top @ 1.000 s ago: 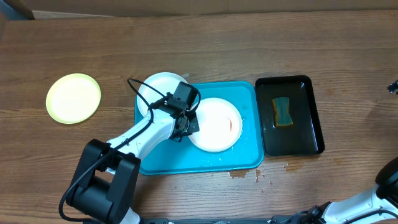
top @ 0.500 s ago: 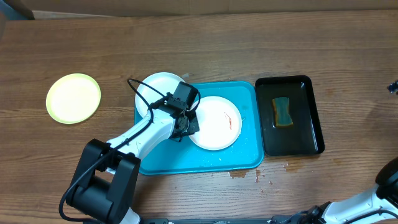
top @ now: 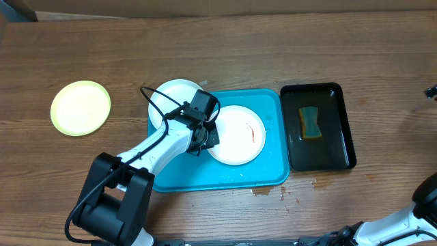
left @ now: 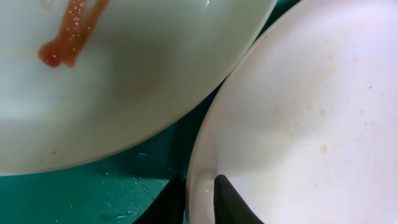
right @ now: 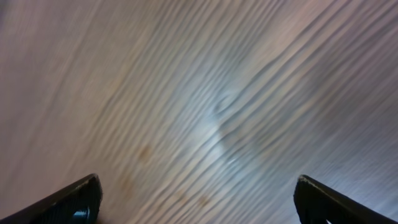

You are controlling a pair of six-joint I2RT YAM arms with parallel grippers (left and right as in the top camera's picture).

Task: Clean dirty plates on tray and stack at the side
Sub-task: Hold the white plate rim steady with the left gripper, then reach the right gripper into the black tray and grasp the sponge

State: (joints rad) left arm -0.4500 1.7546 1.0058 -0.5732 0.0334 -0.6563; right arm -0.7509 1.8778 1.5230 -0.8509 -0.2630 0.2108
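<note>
The turquoise tray (top: 205, 174) holds a white plate with a reddish smear (top: 235, 140) at its middle. A second white plate (top: 171, 99), with faint specks, lies over the tray's far-left corner. My left gripper (top: 203, 134) is between them. In the left wrist view the left gripper (left: 199, 199) is slightly open around the rim of the speckled plate (left: 311, 112), beside the smeared plate (left: 124, 74). The green-rimmed plate (top: 80, 108) lies alone on the table at the left. My right gripper (right: 199, 199) is open and empty above bare wood. It barely shows at the overhead view's right edge (top: 431, 91).
A narrow black tray (top: 341, 147) stands right of the turquoise tray, with a yellow and blue sponge (top: 310, 122) in it. Small wet spots (top: 263, 191) lie on the wood in front of the turquoise tray.
The smeared plate has shifted and turned slightly, so the smear sits differently. The left arm has not visibly moved. The right gripper's tip at the edge has shifted slightly.
</note>
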